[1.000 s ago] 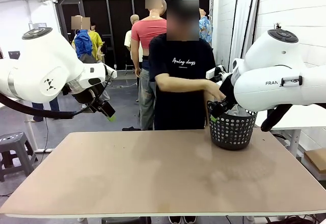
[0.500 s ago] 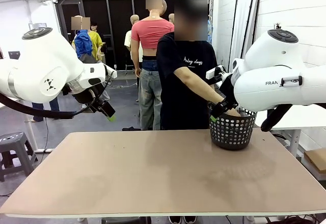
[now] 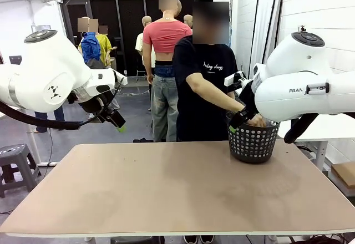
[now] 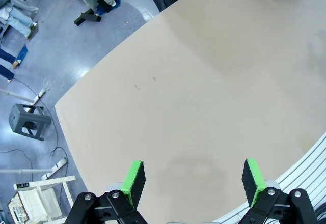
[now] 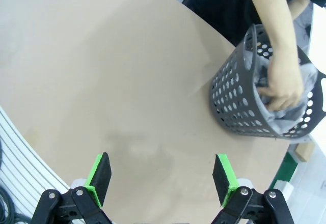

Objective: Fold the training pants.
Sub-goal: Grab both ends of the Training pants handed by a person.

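The left gripper hangs wide open at the frame's left, well apart from the pants. At the right of the table the training pants lie bunched in the basket — no long axis to read — with the person's hand on them. The right gripper, also spread wide, is nearer, just beside the basket; hand and wall block it.

My left gripper and right gripper are black, their pads bright green, on glossy white arms. The table is plain tan with faint darker smudges. The basket is dark grey, dotted all round with rows of round holes; the training pants inside it are light grey. The person's T-shirt is black with small white script.
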`<state>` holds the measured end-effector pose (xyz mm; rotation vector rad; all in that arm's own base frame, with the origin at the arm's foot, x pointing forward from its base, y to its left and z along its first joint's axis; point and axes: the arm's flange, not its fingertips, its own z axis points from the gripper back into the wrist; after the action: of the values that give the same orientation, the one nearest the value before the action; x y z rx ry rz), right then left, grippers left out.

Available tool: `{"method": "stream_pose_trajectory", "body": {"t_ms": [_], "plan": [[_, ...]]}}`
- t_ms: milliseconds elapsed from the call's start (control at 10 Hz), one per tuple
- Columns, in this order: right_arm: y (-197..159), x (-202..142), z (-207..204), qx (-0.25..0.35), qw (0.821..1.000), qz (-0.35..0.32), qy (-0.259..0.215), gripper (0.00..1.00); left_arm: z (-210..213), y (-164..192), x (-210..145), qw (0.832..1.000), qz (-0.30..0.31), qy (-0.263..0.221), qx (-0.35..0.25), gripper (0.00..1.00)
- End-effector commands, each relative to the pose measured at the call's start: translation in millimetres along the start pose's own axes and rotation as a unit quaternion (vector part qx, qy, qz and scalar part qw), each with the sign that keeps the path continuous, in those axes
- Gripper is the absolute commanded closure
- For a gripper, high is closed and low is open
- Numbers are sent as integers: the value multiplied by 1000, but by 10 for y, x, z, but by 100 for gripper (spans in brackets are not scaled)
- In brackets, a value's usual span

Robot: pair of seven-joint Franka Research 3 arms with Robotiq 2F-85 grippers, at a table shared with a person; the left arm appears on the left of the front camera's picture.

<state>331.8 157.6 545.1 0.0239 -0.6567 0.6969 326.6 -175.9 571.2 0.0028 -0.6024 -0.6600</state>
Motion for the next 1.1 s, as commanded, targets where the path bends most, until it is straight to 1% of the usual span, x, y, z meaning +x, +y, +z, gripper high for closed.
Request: {"method": "stream_pose_trajectory", "body": {"t_ms": [0, 1000], "plan": [[0, 5, 4, -2, 1000, -3, -2, 0, -16, 12, 4, 1000, -2, -5, -1, 0], [0, 5, 4, -2, 1000, -3, -2, 0, -16, 12, 4, 1000, -2, -5, -1, 0]]}}
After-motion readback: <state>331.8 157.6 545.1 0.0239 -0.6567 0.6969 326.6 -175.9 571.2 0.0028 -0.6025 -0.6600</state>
